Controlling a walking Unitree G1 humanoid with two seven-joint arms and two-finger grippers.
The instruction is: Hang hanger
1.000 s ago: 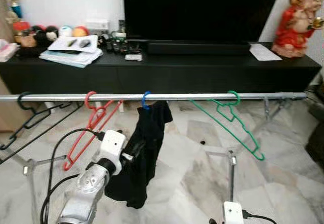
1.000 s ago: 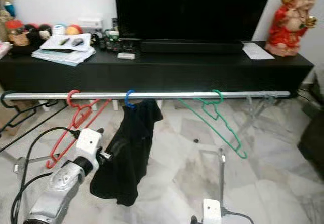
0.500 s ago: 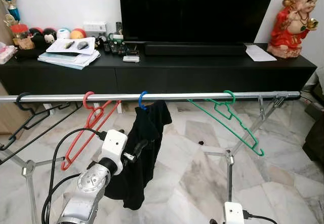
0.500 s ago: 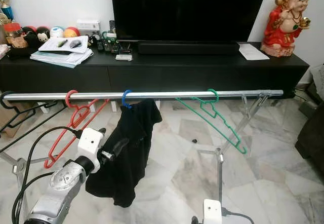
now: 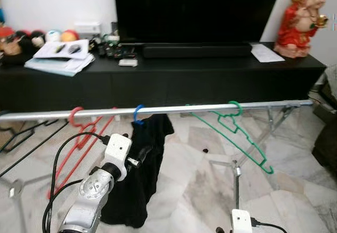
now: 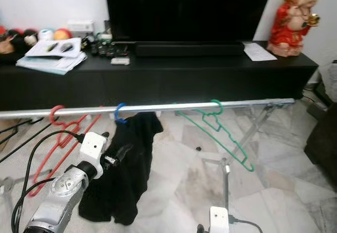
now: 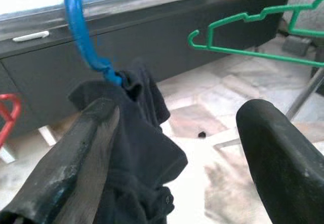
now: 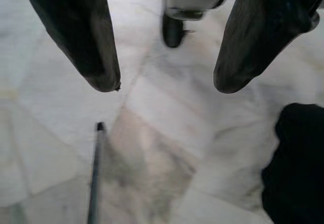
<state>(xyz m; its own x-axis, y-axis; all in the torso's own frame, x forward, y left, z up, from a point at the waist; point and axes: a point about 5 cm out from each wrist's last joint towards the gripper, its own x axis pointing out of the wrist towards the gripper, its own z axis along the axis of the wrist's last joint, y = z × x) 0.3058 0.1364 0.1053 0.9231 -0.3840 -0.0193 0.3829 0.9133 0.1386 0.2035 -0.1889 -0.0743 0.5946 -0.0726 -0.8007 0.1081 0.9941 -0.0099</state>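
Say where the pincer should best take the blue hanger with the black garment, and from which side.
Probably the bare blue hanger neck just under its hook, above the black garment, which drapes over the rest. Come from the robot's side of the rail, where the open left pincer already faces it.

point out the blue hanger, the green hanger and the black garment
blue hanger point(image 5: 138, 113), left eye view, on its hook over the rail
green hanger point(image 5: 242, 144), left eye view, on its sloping lower bar
black garment point(image 5: 141, 175), left eye view, on the middle of the hanging cloth
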